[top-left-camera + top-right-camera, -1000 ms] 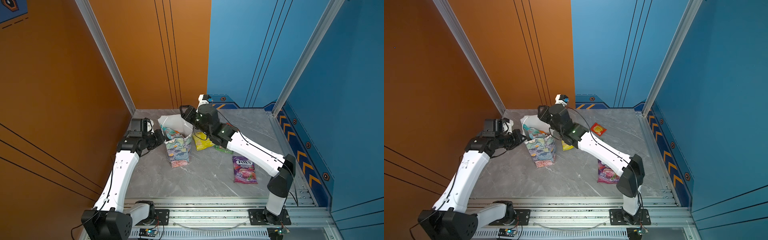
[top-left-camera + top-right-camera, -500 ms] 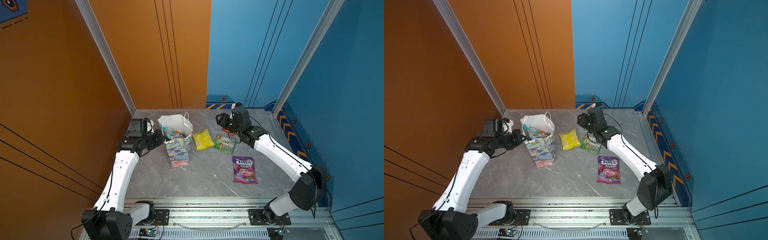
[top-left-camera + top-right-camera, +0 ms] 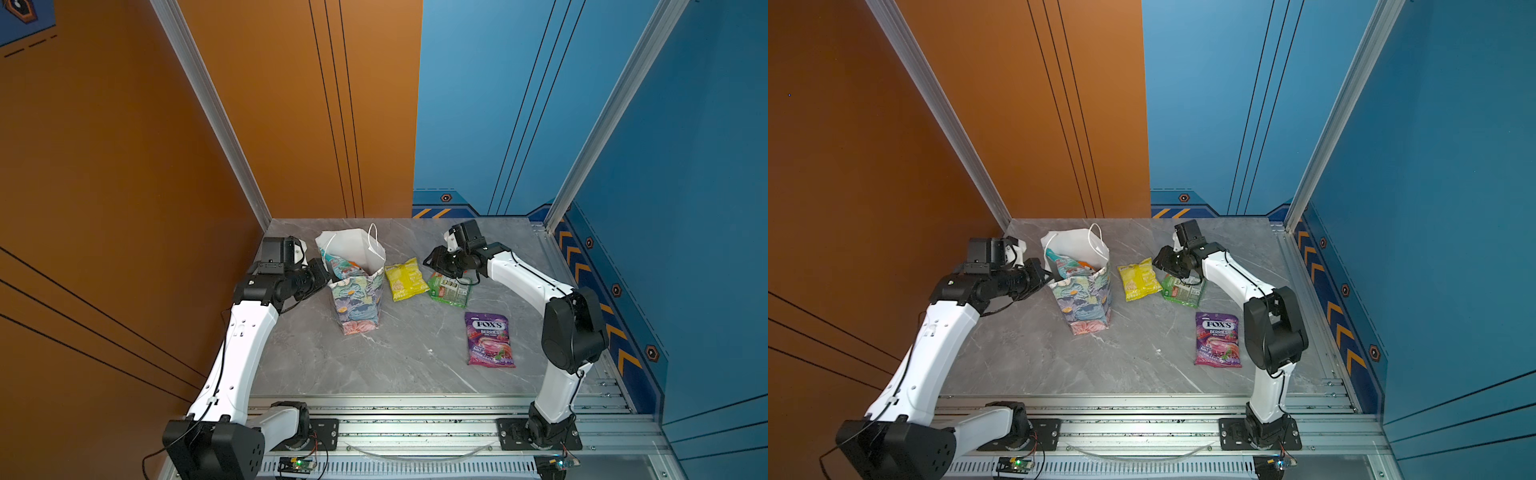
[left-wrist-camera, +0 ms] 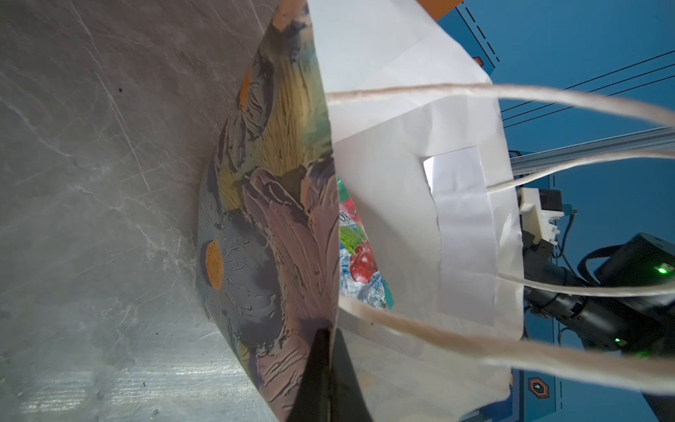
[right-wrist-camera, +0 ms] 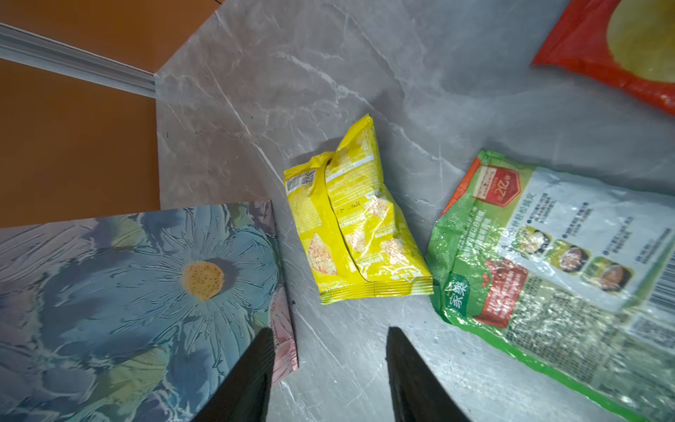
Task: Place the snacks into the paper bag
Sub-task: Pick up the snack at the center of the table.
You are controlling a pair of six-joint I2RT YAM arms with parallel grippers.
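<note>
**A:** Where's the paper bag?

**B:** In both top views the paper bag (image 3: 358, 293) stands upright on the grey marble tabletop (image 3: 374, 365), a little left of the frame's centre. Its mouth is open and its white cord handles are up.

**A:** And the left gripper?

**B:** The left gripper (image 4: 328, 361) is clenched on the bag's wall at the rim. The left wrist view shows its two black fingers pinching the paper from either side.

**A:** Anything inside?

**B:** A teal packet (image 3: 340, 266) pokes up above the rim, with something orange beside it.

**A:** Right gripper?

**B:** The right gripper (image 5: 328, 330) is released and empty, with bare marble between its fingers. In a top view it hangs over the upper end of the green packet (image 3: 451, 287).

**A:** Which snacks are out on the table?

**B:** The yellow packet (image 3: 405, 279) lies flat just right of the bag, and the green packet is just right of that. The purple FOX'S Berries packet (image 3: 489, 338) lies lower right, apart from those two and near the right arm's elbow. A red packet (image 5: 617, 44) shows in the right wrist view, near the green one.
</note>
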